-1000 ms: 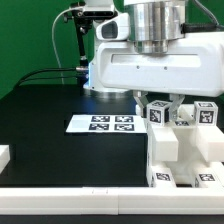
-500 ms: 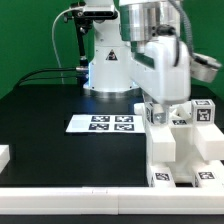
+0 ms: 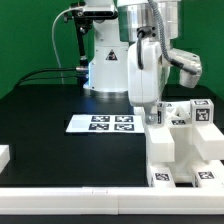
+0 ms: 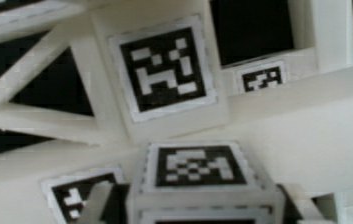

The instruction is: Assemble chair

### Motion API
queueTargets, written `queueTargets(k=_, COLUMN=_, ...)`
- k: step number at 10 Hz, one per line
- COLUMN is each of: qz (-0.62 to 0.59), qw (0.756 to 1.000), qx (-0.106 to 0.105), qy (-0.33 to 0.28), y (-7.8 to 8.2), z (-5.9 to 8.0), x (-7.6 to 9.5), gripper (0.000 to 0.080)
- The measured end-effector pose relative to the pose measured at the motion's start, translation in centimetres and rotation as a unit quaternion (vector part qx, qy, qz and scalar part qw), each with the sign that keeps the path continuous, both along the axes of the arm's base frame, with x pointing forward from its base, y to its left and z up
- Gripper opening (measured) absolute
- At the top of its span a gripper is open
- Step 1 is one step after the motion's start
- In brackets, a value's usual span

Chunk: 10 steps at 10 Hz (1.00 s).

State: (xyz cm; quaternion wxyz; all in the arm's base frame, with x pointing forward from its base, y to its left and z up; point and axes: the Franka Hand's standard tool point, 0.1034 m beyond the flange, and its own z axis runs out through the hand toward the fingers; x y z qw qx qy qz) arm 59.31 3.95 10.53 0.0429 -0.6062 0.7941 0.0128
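Note:
The chair (image 3: 186, 150) is a stepped white structure of tagged blocks at the exterior view's right, near the table's front. My gripper (image 3: 155, 113) points straight down at its upper left part, next to tagged upright pieces (image 3: 203, 112). In the wrist view a white block with a tag on top (image 4: 199, 165) fills the gap between my dark fingers (image 4: 290, 200), and the gripper (image 4: 199, 208) is closed on it. Beyond it lie a white panel with a large tag (image 4: 164, 68) and white bars of the chair. The fingertips are hidden.
The marker board (image 3: 103, 124) lies flat on the black table to the left of the chair. A small white piece (image 3: 4, 155) sits at the exterior view's left edge. The robot's base (image 3: 105, 65) stands at the back. A white rail (image 3: 70, 196) runs along the table's front.
The wrist has turned about its vertical axis over the same spot on the chair, from broadside on to narrow side on. The chair has shifted slightly left; the marker board has not moved.

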Motion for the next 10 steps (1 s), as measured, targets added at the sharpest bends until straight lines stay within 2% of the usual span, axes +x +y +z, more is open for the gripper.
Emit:
queueTargets(k=2, qz=0.000, qw=1.000, qx=0.000, qy=0.001, y=0.0, z=-0.1, x=-0.1, gripper=0.0271)
queueTargets(k=3, qz=0.006, qw=1.000, qx=-0.001, qy=0.002, y=0.0, z=-0.2, x=-0.1, gripper=0.0438)
queueTargets(k=4, qz=0.014, qw=1.000, qx=0.001, qy=0.005, y=0.3, z=-0.2, x=-0.2, gripper=0.0438)
queueTargets(k=5, qz=0.022, qw=1.000, qx=0.004, qy=0.002, y=0.6, z=0.4, x=-0.1, gripper=0.0609)
queueTargets(k=8, qz=0.028, qw=0.999, qx=0.022, qy=-0.032, y=0.7, z=4.2, x=1.1, gripper=0.0646)
queueTargets(k=9, qz=0.028, qw=0.999, qx=0.026, qy=-0.038, y=0.5, z=4.8, x=1.4, gripper=0.0646)
queueTargets(k=10, qz=0.029, qw=0.999, qx=0.025, qy=-0.036, y=0.6, z=4.5, x=1.3, gripper=0.0649)
